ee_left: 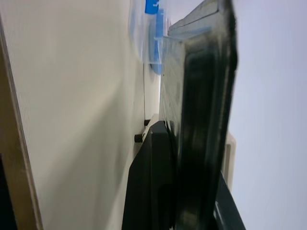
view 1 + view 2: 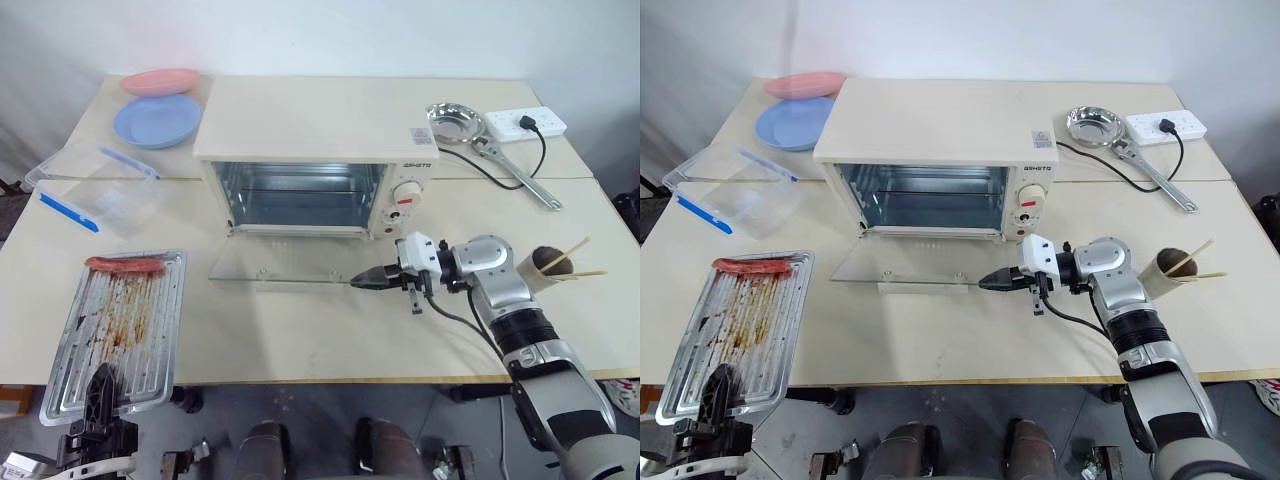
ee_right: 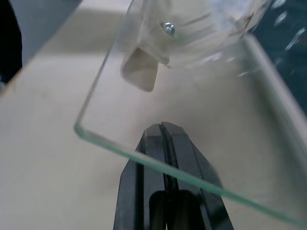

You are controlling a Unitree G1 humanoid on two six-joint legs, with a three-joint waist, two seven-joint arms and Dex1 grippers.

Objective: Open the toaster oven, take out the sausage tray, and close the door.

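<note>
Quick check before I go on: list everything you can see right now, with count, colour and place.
Toaster oven: 1, cream-white, table centre, rear; inside looks empty.
Door: 1, clear glass, folded down flat in front of the oven.
Sausage tray: 1, silver with brown stains, front left table edge.
Sausage: 1, red, at the tray's far end.
Plates: 2, pink behind blue, rear left.
Plastic box: 1, clear with blue clips, left of the oven.
Steel pan: 1, silver, rear right.
Power strip: 1, white, black plug in, rear right.
Cup with sticks: 1, tan, right side.
Left gripper: black, shut on the tray's near edge.
Right gripper: black, shut, under the door's right corner.
</note>
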